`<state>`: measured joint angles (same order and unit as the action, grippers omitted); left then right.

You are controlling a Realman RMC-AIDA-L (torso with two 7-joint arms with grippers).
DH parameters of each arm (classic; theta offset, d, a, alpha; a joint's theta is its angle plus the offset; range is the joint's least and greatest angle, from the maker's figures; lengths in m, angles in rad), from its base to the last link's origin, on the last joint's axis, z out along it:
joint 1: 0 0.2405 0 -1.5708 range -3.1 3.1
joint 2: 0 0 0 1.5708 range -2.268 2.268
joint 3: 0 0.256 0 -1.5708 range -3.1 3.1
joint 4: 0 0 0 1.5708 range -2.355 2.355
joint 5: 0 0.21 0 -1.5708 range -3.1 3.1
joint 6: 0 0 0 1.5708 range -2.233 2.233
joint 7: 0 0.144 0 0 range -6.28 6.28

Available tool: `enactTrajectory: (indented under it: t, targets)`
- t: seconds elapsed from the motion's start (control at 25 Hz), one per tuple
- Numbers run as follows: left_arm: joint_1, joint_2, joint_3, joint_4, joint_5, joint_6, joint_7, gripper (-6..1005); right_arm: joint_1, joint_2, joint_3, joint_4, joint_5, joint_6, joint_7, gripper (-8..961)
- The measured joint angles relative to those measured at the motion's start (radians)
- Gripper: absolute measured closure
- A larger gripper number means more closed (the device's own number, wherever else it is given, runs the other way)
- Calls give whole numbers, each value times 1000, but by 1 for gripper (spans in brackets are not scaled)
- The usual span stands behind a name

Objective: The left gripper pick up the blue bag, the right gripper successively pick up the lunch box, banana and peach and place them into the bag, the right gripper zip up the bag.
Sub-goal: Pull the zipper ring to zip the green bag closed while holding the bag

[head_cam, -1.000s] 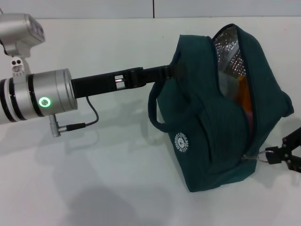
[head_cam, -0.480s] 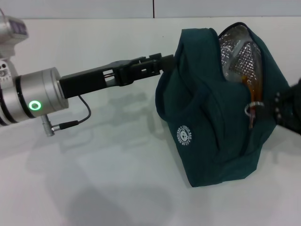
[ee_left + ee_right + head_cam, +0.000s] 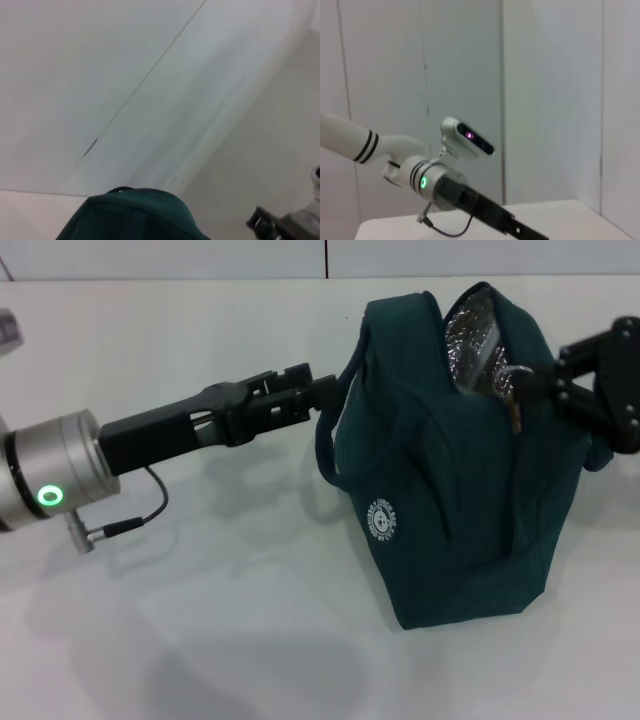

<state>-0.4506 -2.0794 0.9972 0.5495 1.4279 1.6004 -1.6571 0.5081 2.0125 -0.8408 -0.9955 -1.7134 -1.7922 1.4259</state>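
Blue bag (image 3: 450,490) sat upright on the white table (image 3: 200,640), right of centre. From the left, our left gripper (image 3: 325,390) sat open at the bag's upper edge by its handle (image 3: 325,455), steadying it. At the right, our right gripper (image 3: 535,383) was clamped on the zipper pull (image 3: 515,390) near the top, silver lining (image 3: 470,335) partly exposed. We judged the pull should follow the zipper line while we kept the fabric taut.

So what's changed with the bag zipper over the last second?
The right claw has pulled the zipper ring from the bag's low near end up close to the top, shutting most of the opening. The left claw stayed open by the bag's handle.
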Motion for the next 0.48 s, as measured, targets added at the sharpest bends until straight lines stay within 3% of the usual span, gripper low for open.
enactTrajectory:
  t: [0.16, 0.48]
  targets:
    - [31, 5, 0, 0, 1, 27, 36, 113, 49, -1, -30, 0, -4, 7, 18, 947]
    - [73, 48, 0, -1, 2, 115, 9, 114, 122, 1, -142, 19, -4, 25, 31, 947]
